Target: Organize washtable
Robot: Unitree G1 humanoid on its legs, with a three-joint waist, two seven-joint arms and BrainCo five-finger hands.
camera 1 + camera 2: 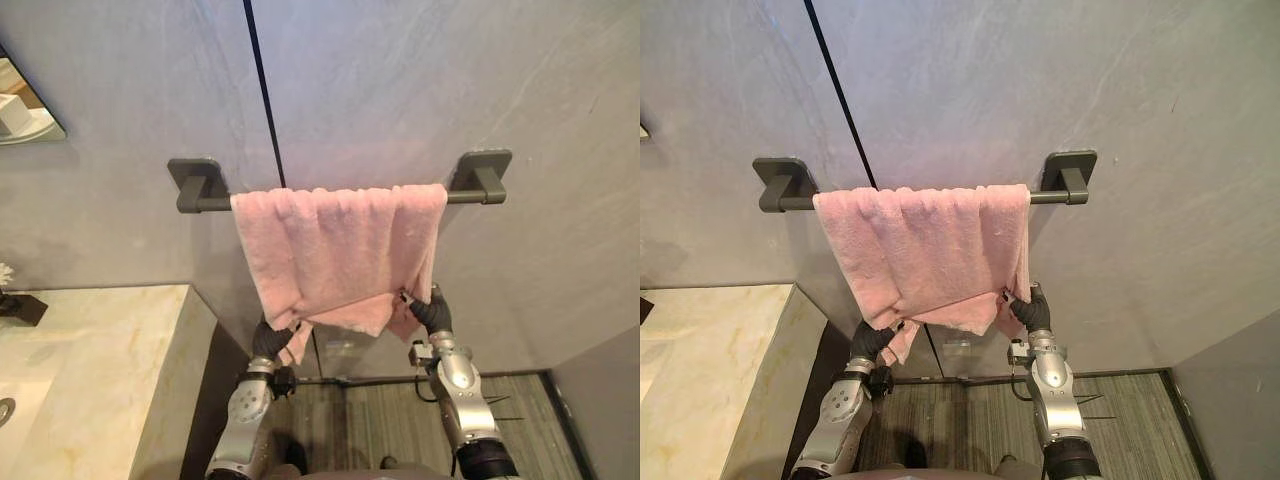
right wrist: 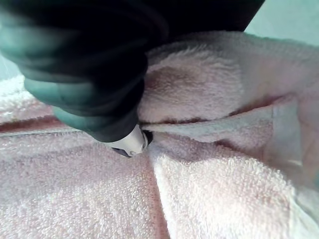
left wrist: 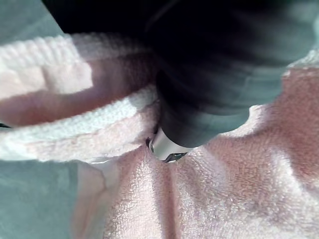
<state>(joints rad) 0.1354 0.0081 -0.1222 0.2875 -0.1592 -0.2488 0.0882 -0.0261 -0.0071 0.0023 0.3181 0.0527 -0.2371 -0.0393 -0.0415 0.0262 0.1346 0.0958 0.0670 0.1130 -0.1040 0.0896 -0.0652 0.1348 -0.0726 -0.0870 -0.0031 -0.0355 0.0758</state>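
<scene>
Overhead, a grey stone wall [image 1: 400, 80] carries a dark towel bar [image 1: 462, 197], above a pale marble countertop [image 1: 100, 350] and a striped floor [image 1: 380, 410]. A pink towel [image 1: 335, 250] hangs over the bar's middle. The left hand [image 1: 272, 340] meets its lower left corner and the right hand [image 1: 432, 315] its lower right edge. Both are buried in cloth, so their grip cannot be told.

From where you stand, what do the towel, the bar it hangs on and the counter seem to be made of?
Towel: pink terry cloth, likely cotton; fuzzy looped pile shows close up.
Bar: dark grey, matte, probably coated metal, though the look leaves it open.
Counter: cream stone with pale veins, like polished marble.
</scene>
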